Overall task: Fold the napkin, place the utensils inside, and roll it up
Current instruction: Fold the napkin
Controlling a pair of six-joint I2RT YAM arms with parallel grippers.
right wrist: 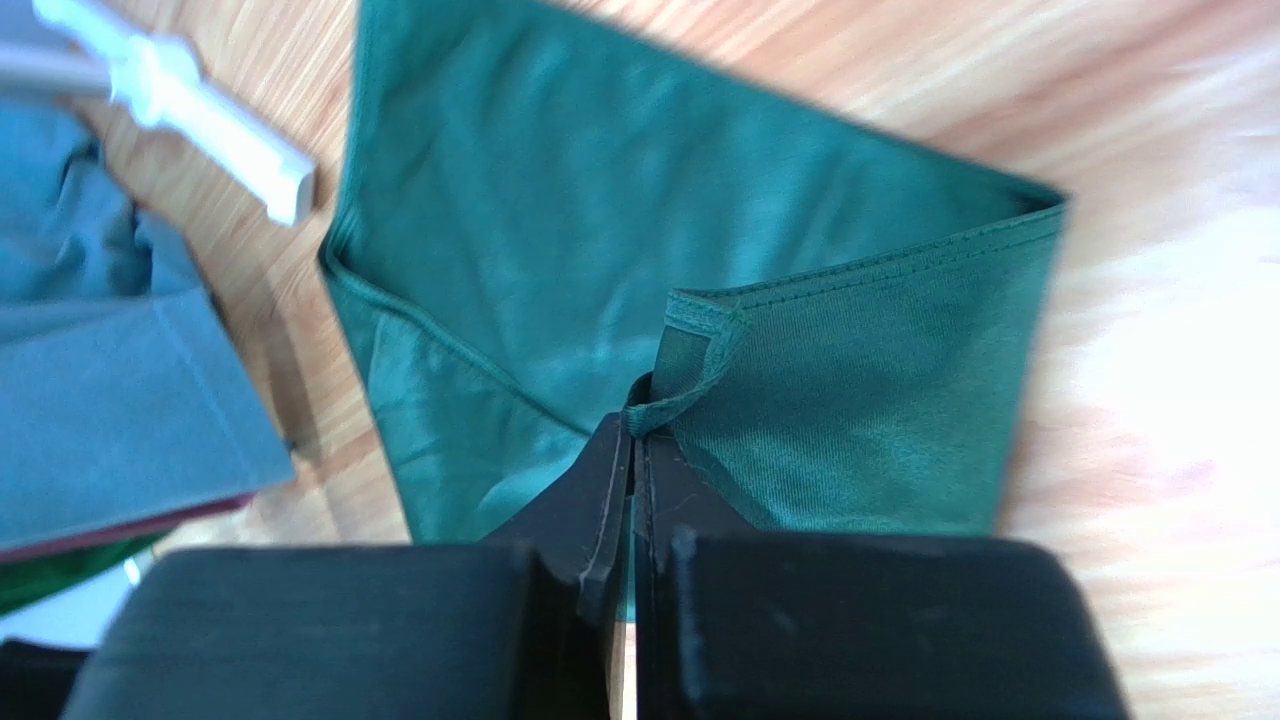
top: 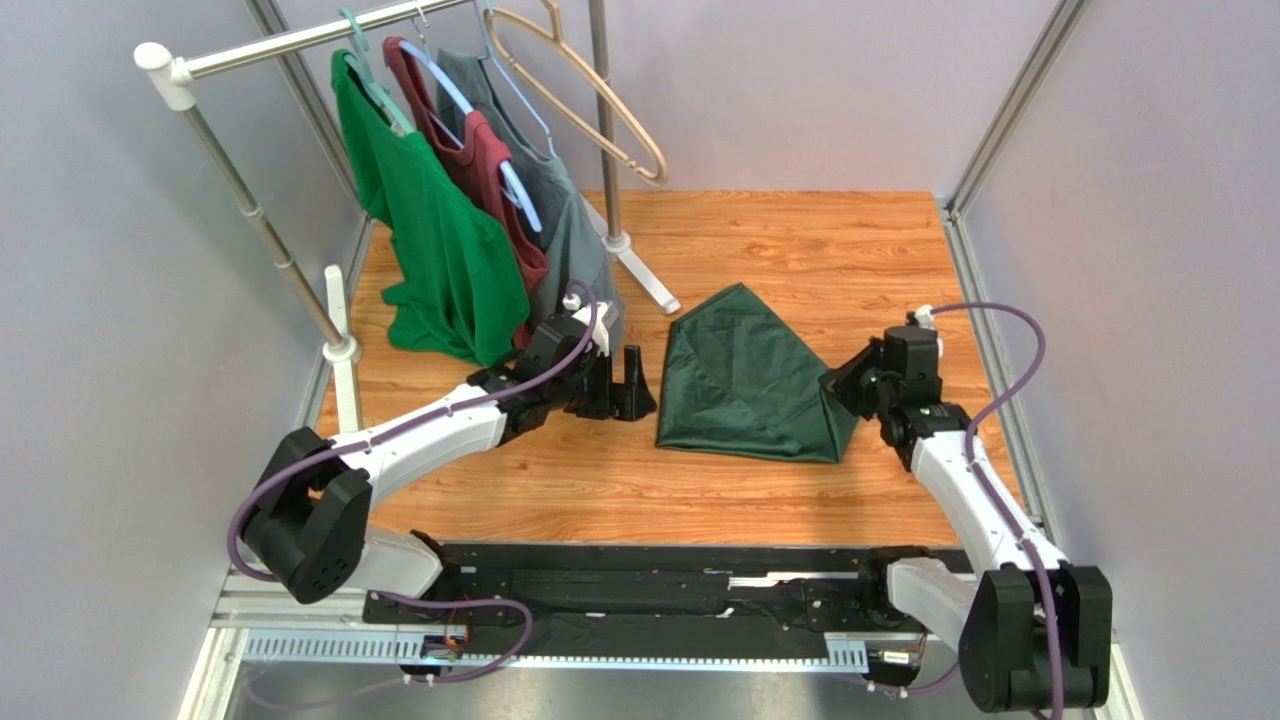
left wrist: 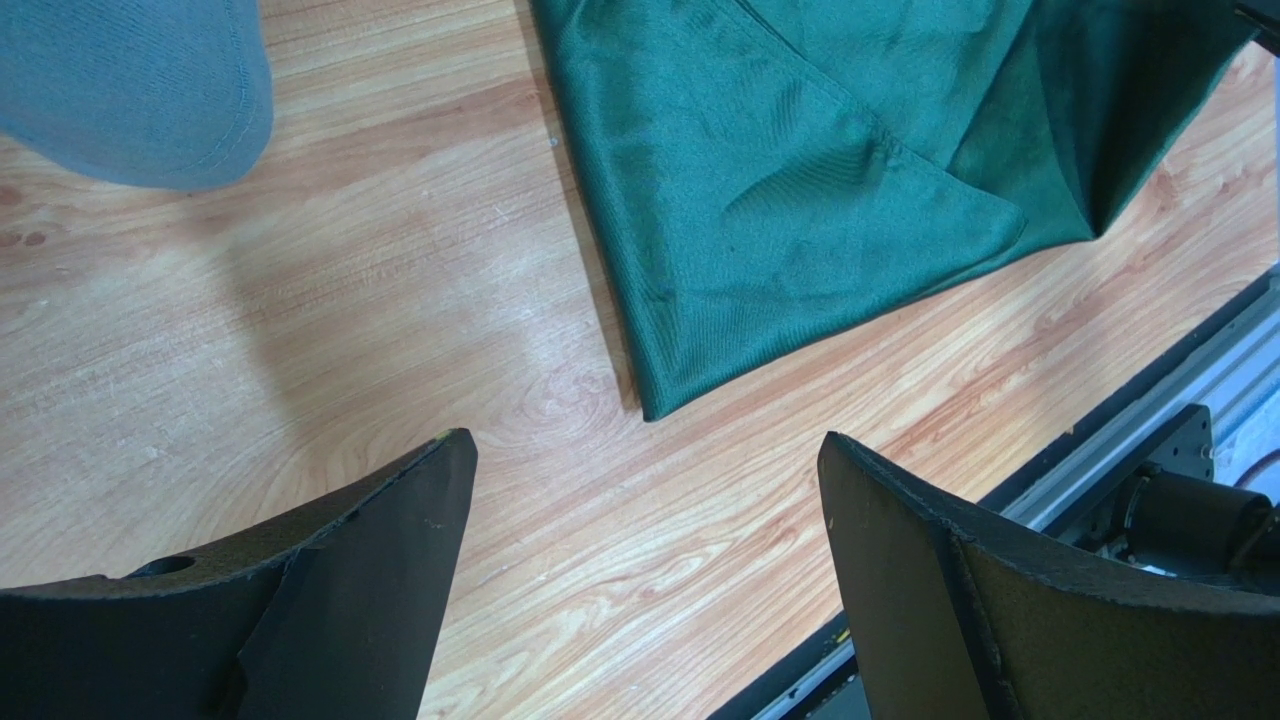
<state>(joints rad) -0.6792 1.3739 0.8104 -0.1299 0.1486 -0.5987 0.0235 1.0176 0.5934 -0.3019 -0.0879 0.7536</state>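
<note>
Napkin (top: 747,375): dark green, lying on the bench (top: 812,240) near the middle, between the two arms. Folded into a shape with a pointed far end and a straight near edge. Several layers overlapping, with a stitched hem visible in the right wrist view.

Right gripper (right wrist: 634,428): pressed together, pinching a hemmed corner of the napkin at its near right side. Corner curled up into the fingertips, a little above the cloth under it.

Left gripper (left wrist: 639,450): spread wide, holding nothing. Hangs over bare wood just beside the near left corner of the napkin, not touching it.

Far left on the bench: a rack (top: 256,60) with white feet, carrying a green shirt (top: 436,240), a maroon shirt (top: 481,165) and a grey shirt (top: 564,210) on hangers, plus one tan hanger (top: 601,90). Lower part of the grey shirt close to the left arm and apart from the napkin.
</note>
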